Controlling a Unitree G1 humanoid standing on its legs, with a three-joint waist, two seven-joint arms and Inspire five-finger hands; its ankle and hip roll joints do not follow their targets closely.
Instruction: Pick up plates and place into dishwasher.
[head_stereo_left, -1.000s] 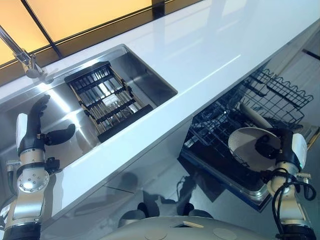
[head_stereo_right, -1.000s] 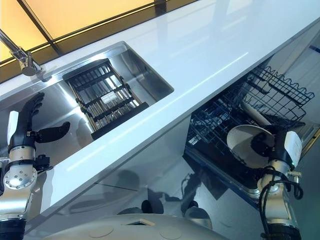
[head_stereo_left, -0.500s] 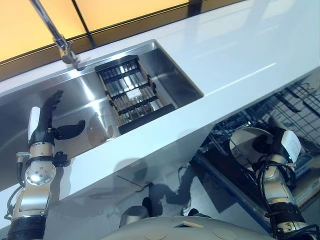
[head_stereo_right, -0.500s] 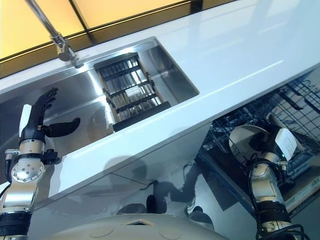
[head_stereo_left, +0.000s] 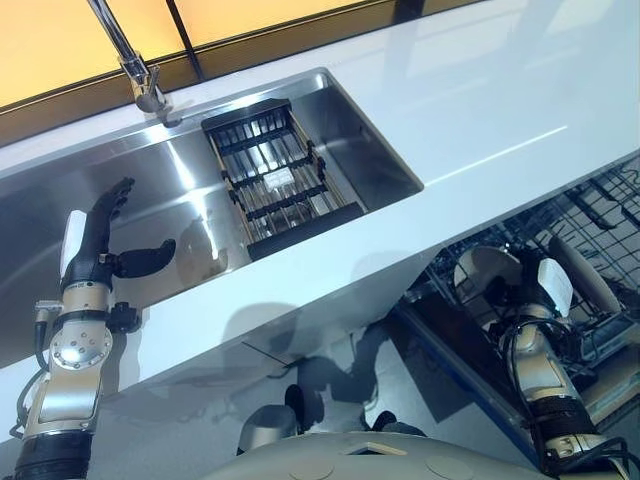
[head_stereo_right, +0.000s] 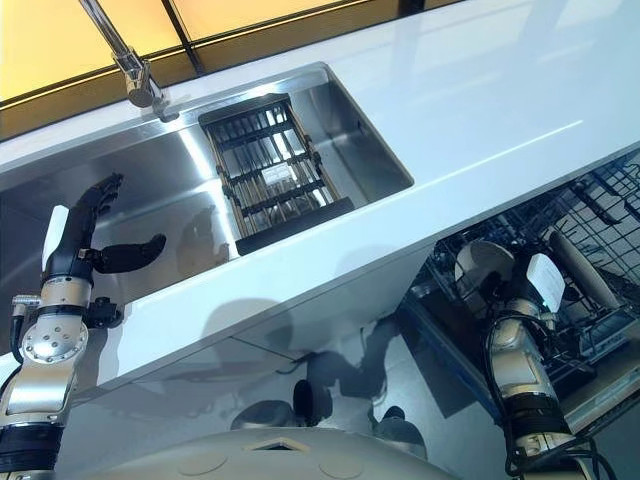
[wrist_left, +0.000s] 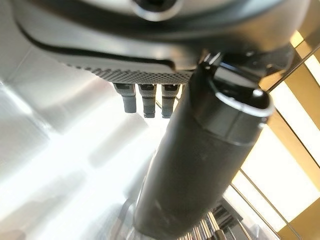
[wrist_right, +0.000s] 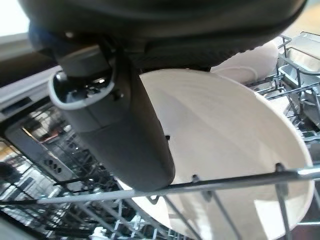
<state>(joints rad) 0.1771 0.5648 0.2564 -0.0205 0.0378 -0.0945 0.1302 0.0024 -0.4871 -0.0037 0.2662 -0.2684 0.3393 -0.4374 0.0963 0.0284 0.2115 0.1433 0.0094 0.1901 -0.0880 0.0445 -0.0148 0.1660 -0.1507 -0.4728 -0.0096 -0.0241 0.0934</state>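
- The right hand is low in the open dishwasher, with its thumb flat across the face of a white plate, opening to let go of it, with fingers that are hidden behind the plate.
- The plate stands nearly on edge among the wires of the rack, its lower rim crossing a wire just past the thumb tip.
- A second plate leans in the rack just beyond the hand, on the side away from the thumb.
- The left hand hangs over the sink holding nothing, fingers straight and close together, thumb splayed out to the side.
- A black drainer sits in the sink well beyond the thumb tip.
- A tap stands at the sink's far rim, beyond the fingertips.
- The counter runs above the rack.
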